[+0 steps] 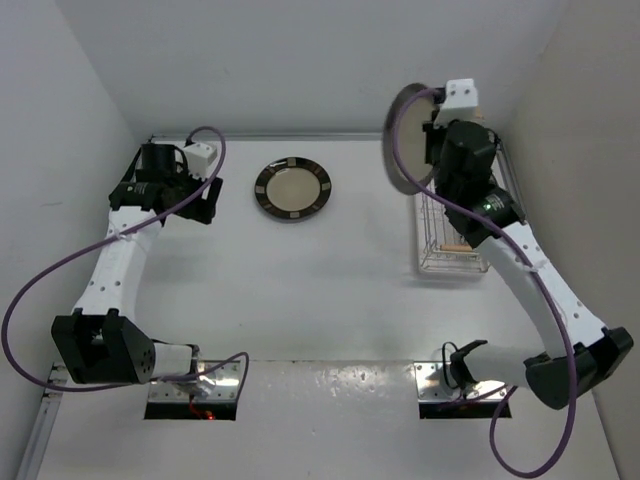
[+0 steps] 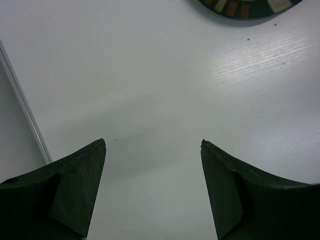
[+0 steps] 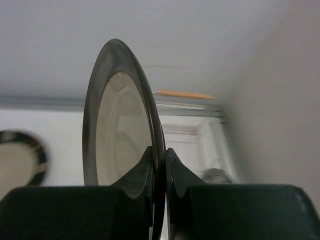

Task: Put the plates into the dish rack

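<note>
Up near the far end of the dish rack (image 1: 452, 262), the right gripper (image 3: 159, 150) pinches the brown-rimmed plate (image 3: 117, 125) by its edge, so it stands on its side. It looks hard, smooth and easy to break, so I think a firm hold on the rim is best. The blocky-rimmed plate (image 1: 292, 189) lies flat on the desk (image 1: 300, 300). The left gripper (image 2: 152, 145) is spread wide and holds nothing.

open table (image 1: 350, 285) between patterned plate (image 1: 292, 189) and dish rack (image 1: 436, 250) | wall (image 1: 585, 150) likely crowds rack
</note>
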You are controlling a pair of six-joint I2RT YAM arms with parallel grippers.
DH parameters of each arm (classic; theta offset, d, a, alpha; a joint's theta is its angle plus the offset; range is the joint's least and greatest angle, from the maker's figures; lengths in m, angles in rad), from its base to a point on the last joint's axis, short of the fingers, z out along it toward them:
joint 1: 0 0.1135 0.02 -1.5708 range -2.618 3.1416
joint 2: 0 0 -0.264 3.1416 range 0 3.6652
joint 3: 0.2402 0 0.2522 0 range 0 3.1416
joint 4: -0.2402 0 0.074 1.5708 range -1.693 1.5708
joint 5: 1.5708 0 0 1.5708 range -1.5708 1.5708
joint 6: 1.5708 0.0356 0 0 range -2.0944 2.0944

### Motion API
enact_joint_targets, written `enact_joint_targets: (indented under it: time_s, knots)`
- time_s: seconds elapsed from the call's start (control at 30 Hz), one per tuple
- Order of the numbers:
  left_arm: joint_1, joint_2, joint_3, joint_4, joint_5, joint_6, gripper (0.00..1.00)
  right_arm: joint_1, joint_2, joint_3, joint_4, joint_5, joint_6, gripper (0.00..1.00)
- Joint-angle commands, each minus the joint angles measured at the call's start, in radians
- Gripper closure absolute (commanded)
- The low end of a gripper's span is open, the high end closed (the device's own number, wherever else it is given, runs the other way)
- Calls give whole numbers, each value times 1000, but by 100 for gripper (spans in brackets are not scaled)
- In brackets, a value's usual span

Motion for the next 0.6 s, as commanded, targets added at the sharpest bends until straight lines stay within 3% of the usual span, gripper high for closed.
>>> enact_joint_targets:
  time_s: [0.0, 0.13, 0.37, 0.57]
  knots:
    - [13, -38, -44, 26, -22, -41, 19, -84, 4, 73, 119, 294, -222, 100]
    - [34, -38, -44, 26, -9, -41, 19, -179, 28, 33, 25, 300, -190, 100]
    - [43, -38, -62, 26, 10, -51, 19, -307, -1, -154, 28, 126, -88, 100]
    - [52, -38, -62, 26, 20, -51, 19, -338, 21, -203, 28, 89, -77, 100]
